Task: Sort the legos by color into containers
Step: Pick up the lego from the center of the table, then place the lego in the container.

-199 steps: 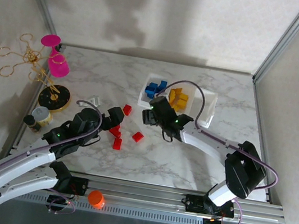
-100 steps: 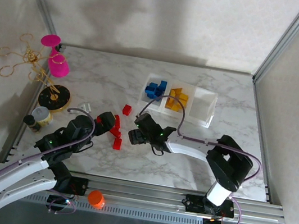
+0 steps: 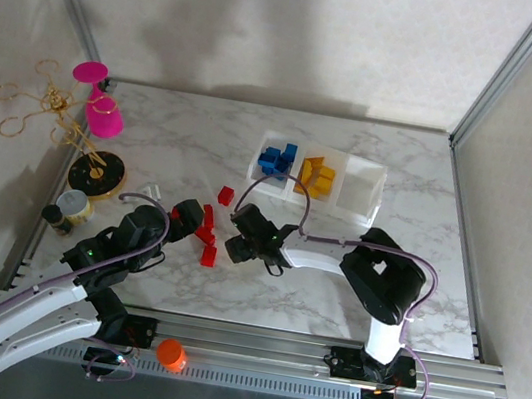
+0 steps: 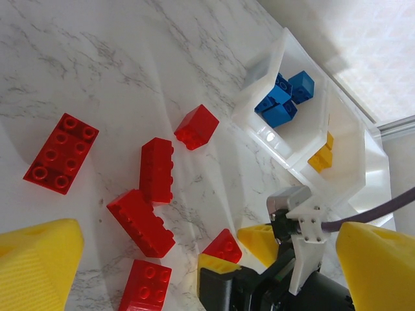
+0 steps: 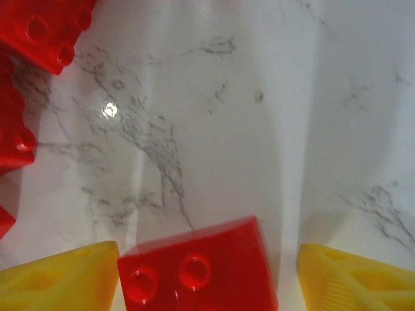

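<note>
Right gripper [image 5: 207, 278], mine: jaws open, low over the marble table [image 3: 261, 295], one red brick [image 5: 194, 269] between the fingertips, not clamped.
Left gripper [image 4: 211, 269], mine: jaws wide open, above the loose red bricks [image 4: 155, 170].
Tray [image 3: 374, 191]: far side of the table; blue bricks [image 3: 276, 158] in its left compartment, yellow bricks [image 3: 316, 175] in the middle one.

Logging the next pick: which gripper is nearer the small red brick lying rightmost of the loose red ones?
Right. The right gripper is open, fingers either side of the small red brick; the left gripper sits to its left, past the other red bricks.
</note>
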